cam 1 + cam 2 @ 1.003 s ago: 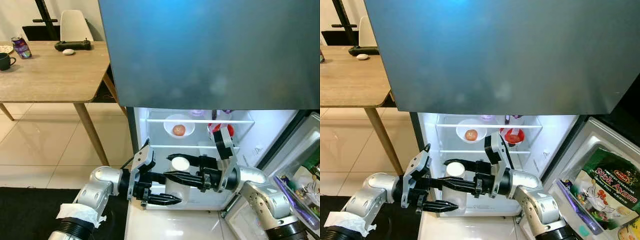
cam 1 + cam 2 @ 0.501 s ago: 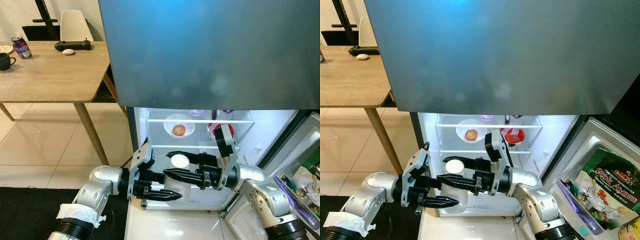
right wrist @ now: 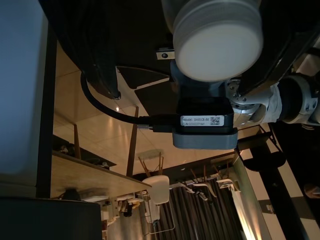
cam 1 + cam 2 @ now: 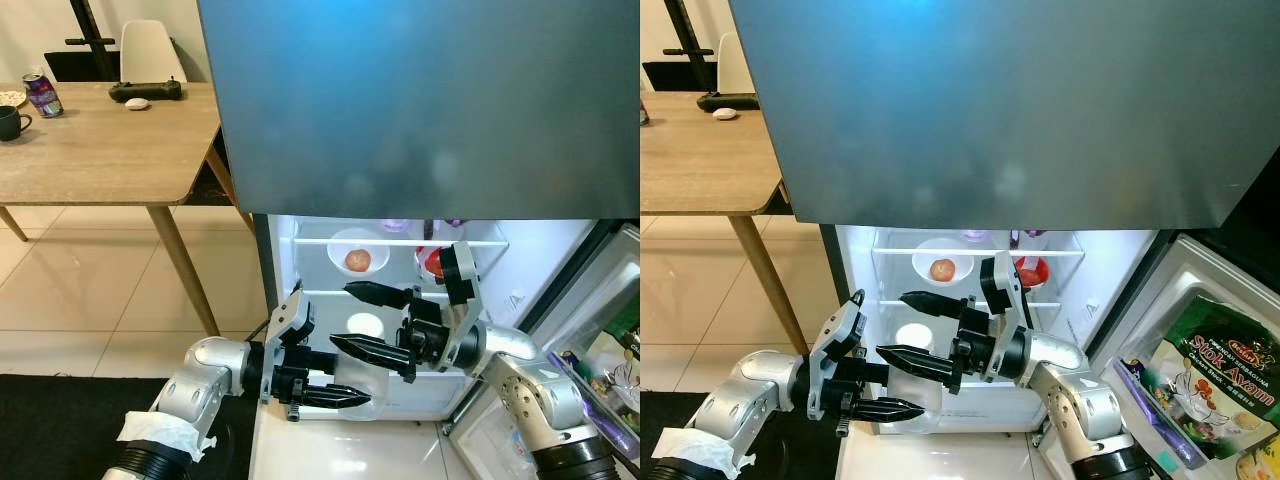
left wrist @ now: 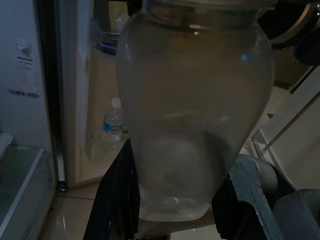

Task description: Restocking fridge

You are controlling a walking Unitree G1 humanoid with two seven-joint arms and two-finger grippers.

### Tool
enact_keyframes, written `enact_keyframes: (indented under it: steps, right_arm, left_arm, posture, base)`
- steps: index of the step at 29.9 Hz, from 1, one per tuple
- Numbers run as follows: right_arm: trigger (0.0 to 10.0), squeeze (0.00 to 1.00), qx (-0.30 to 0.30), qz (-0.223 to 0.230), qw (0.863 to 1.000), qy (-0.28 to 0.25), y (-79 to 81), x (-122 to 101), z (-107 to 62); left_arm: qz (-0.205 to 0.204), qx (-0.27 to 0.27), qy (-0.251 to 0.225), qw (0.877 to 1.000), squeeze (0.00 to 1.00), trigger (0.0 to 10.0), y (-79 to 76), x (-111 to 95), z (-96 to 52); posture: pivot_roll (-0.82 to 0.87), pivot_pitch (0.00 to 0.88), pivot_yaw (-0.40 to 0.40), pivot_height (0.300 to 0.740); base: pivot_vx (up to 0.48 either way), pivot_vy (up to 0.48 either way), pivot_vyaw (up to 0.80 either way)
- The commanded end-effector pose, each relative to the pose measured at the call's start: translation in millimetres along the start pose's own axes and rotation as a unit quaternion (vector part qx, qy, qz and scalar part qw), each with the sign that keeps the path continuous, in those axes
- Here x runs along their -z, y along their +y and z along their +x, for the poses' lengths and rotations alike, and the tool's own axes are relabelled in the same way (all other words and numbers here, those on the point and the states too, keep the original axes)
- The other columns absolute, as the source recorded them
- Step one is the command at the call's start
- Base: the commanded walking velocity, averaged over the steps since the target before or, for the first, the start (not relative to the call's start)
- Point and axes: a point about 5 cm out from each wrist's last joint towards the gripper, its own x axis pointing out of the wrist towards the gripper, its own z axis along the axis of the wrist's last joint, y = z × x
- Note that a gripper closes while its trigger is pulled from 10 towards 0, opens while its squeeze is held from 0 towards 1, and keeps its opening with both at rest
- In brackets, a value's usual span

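Left gripper point(image 4: 335, 385) is clamped on a frosted, translucent jar point(image 5: 192, 112), bulbous in the body, narrower at the base, topped by a round white lid point(image 4: 364, 325); its black fingers point(image 5: 112, 200) are pressed against both sides of the base. Jar is held low in front of the open fridge point(image 4: 520, 255), just outside the lower shelf edge. Right gripper point(image 4: 372, 320) is spread wide, one finger above the lid and one beside the jar body, nothing gripped. On the upper glass shelf point(image 4: 400, 242) a white bowl point(image 4: 358, 250) with one red fruit point(image 4: 358, 261) is seen, and a red-topped container point(image 4: 432, 262) beside it. Open room is left on the shelf between them. Door bins at the right are packed with packets point(image 4: 1225, 375). A wooden table point(image 4: 100, 150) with rounded corner stands well apart to the left, over glossy tiles.
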Motion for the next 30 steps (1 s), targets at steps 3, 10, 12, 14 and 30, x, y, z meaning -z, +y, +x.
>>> enact_keyframes:
  steps: [3, 10, 12, 14, 30]
  right_arm:
    - [10.0, 1.00, 0.028, 0.000, 1.000, -0.003, -6.2, -6, -26.1]
    - [10.0, 0.49, 0.021, 0.019, 0.999, 0.037, 0.4, -5, -56.2]
    - [10.0, 0.00, 0.024, 0.023, 0.998, 0.046, 0.2, -3, -56.2]
    - [10.0, 0.00, 0.017, 0.027, 0.998, 0.057, 1.8, 2, -52.5]
    - [10.0, 0.00, 0.002, 0.046, 0.997, 0.068, 9.5, 21, -26.3]
  left_arm:
    - [0.012, 0.001, -0.004, 1.000, 0.00, 10.0, -0.5, -4, 0.4]
    - [0.015, -0.020, -0.003, 1.000, 0.00, 10.0, 3.0, -6, -10.3]
    - [0.017, -0.024, -0.002, 1.000, 0.00, 10.0, 4.1, -6, -10.4]
    - [0.019, -0.027, -0.003, 0.999, 0.00, 10.0, 5.1, -6, -9.2]
    - [0.018, -0.012, -0.010, 1.000, 0.00, 10.0, 2.3, -6, 0.7]
  posture:
    - [-0.05, 0.000, -0.023, 0.740]
    - [-0.05, 0.000, -0.024, 0.740]
    - [-0.05, 0.000, -0.024, 0.740]
    - [-0.06, 0.000, -0.023, 0.740]
    - [-0.06, 0.000, -0.018, 0.740]
  base:
    - [0.000, 0.000, 0.00]
    - [0.000, 0.000, 0.00]
    - [0.000, 0.000, 0.00]
    - [0.000, 0.000, 0.00]
    - [0.000, 0.000, 0.00]
